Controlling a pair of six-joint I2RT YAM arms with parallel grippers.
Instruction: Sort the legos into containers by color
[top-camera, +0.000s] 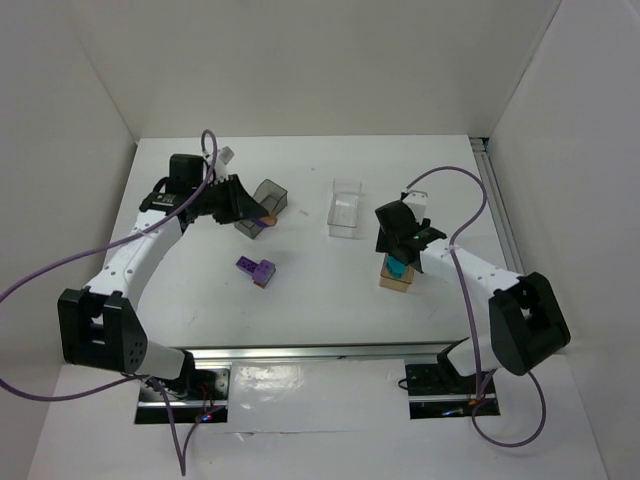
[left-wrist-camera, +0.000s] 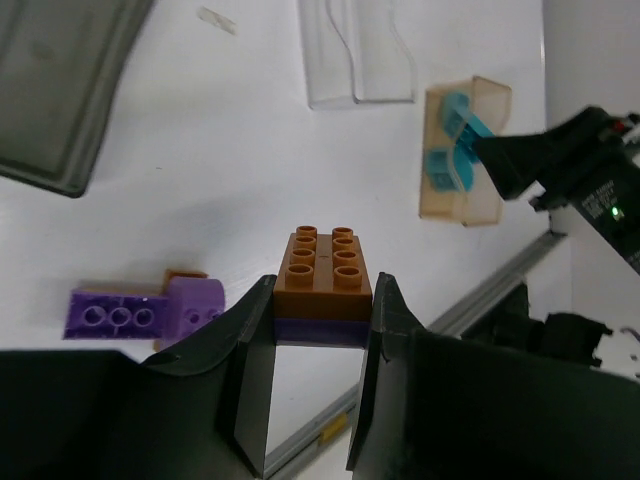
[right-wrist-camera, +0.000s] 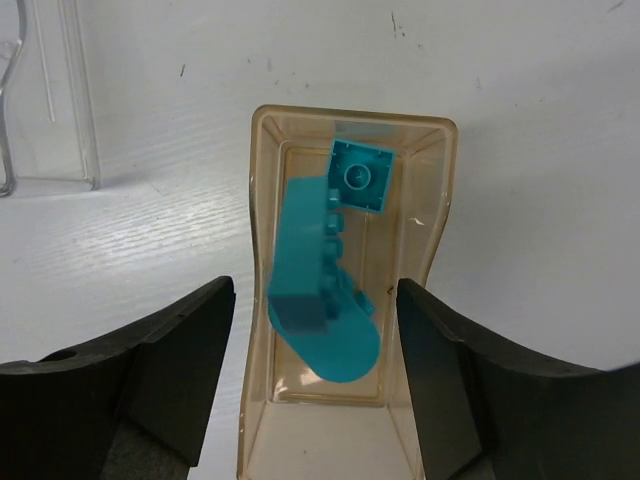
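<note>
– Two left fingers (left-wrist-camera: 250, 340) clamp an orange-brown brick (left-wrist-camera: 323, 262) stacked on a purple brick (left-wrist-camera: 320, 330), near the dark grey container (top-camera: 272, 195).
– Split the pair before dropping, I'd say. Right fingers (right-wrist-camera: 170, 350) stand apart over teal legos (right-wrist-camera: 320, 290) in the tan container (right-wrist-camera: 350, 113).

Light is pouring evenly from overhead across the white table (top-camera: 320, 300), bright and soft, throwing only faint grey shadows. The metal rail (top-camera: 320, 352) at the near edge is catching a hazy sheen. On the left wrist the orange-brown lego (left-wrist-camera: 323, 265) is showing sharp, while the fingers (left-wrist-camera: 255, 370) of the left gripper (left-wrist-camera: 323, 300) are sitting dark and soft-edged. On the right wrist, streaky glare is running beside the tan container (right-wrist-camera: 350, 115), and the fingers (right-wrist-camera: 160, 370) of the right gripper (right-wrist-camera: 312, 300) are blurring near the lens.
</note>
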